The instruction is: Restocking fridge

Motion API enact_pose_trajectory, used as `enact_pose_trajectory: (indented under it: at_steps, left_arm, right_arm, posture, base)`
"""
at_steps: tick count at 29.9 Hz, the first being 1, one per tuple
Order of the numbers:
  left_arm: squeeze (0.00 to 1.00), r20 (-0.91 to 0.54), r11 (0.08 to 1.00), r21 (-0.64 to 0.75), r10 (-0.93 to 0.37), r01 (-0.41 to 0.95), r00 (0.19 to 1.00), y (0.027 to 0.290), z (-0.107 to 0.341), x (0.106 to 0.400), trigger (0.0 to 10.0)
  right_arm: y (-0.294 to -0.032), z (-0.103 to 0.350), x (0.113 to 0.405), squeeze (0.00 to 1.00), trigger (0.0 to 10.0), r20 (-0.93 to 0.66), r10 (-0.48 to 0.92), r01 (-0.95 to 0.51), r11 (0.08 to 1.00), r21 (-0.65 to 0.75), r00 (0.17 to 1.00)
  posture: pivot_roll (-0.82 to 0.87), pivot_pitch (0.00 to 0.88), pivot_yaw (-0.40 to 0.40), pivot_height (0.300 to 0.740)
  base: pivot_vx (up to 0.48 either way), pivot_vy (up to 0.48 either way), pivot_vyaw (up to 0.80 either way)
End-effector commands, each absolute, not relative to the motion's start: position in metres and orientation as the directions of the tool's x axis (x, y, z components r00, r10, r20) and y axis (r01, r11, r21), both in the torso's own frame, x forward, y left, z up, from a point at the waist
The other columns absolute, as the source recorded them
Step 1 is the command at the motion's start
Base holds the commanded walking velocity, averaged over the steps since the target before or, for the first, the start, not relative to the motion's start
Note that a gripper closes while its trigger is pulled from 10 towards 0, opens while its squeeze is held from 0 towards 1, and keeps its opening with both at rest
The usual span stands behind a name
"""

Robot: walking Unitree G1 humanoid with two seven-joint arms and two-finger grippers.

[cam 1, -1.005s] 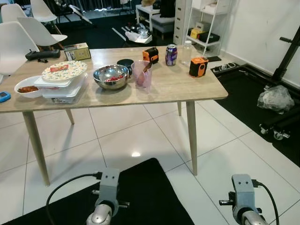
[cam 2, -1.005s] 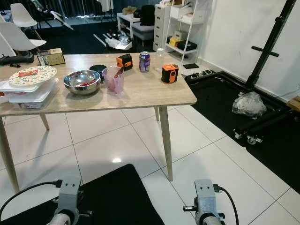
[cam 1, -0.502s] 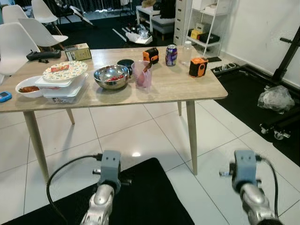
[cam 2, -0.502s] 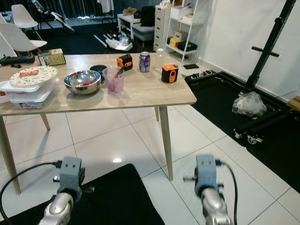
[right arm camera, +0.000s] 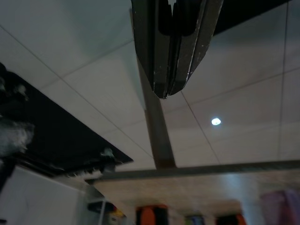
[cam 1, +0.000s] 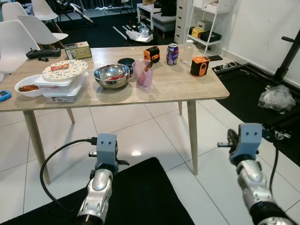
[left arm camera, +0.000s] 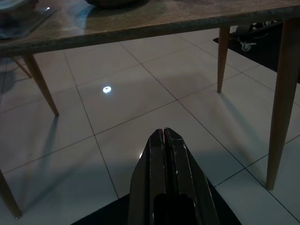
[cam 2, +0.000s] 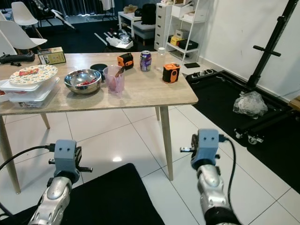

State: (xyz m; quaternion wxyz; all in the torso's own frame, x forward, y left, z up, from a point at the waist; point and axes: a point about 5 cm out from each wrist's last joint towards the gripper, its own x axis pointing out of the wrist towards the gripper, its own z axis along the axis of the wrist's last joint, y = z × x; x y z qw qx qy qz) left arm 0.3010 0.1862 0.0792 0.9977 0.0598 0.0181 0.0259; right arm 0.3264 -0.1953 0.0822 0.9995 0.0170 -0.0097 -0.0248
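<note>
Standing back from the counter [cam 1: 178,89], both arms now raised well above where they were a second ago: wrist modules sat at the bottom edge of the eye views then, now mid-frame. Camera barely shifted, so this is arm motion, not walking.

Left hand [left arm camera: 165,140]: fingers pressed together, nothing held, aimed at the tiled floor [cam 1: 140,136] under the counter, clear of the black mat [cam 1: 150,197].

Left to right on the counter: white dish of food [cam 1: 28,87] near the left edge, patterned plate [cam 1: 64,70] on stacked clear containers [cam 1: 63,89], small box [cam 1: 78,50] behind, steel bowl [cam 1: 111,76] with red bits, dark round tub [cam 1: 125,62] just behind it, pink cup [cam 1: 143,74] with something standing in it, orange-black device [cam 1: 151,54], purple soda can [cam 1: 172,54], clear bottle [cam 1: 188,51], second orange-black device [cam 1: 199,66] nearest the right edge.

Right hand [right arm camera: 165,91]: fingers closed flat together, empty, pointing toward the counter's leg and underside.

Fridge cannot be seen. Judgement: lift of both arms reads as readying to reach for counter items; nothing picked up yet, restocking essentially at the start. Likely candidates are the can, bottle or food containers; which one goes first cannot be told.
</note>
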Motion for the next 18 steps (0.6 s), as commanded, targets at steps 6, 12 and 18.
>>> enact_pose_trajectory:
  at_steps: [6, 12, 18]
  left_arm:
    - [0.00, 0.137, 0.974, 0.225, 0.009, -0.040, 0.990, 0.179, 0.117, 0.308, 10.0]
    - [0.00, 0.268, 0.973, 0.229, -0.021, -0.043, 0.963, 0.172, 0.158, 0.318, 10.0]
    - [0.00, 0.236, 0.984, 0.169, 0.021, -0.062, 0.971, 0.173, 0.159, 0.320, 10.0]
  right_arm:
    - [-0.193, 0.101, 0.332, 0.00, 10.0, 0.093, -0.029, 0.026, 0.999, 0.027, 0.995]
    - [-0.198, 0.124, 0.340, 0.00, 10.0, 0.165, -0.051, 0.045, 0.998, 0.041, 0.985]
    - [-0.198, 0.142, 0.345, 0.00, 10.0, 0.218, -0.057, 0.046, 0.997, 0.056, 0.974]
  posture:
    - [0.00, 0.039, -0.013, 0.740]
    - [0.00, 0.042, -0.010, 0.740]
    - [0.00, 0.046, -0.003, 0.740]
  base:
    - [0.000, 0.000, 0.00]
    - [0.000, 0.000, 0.00]
    - [0.000, 0.000, 0.00]
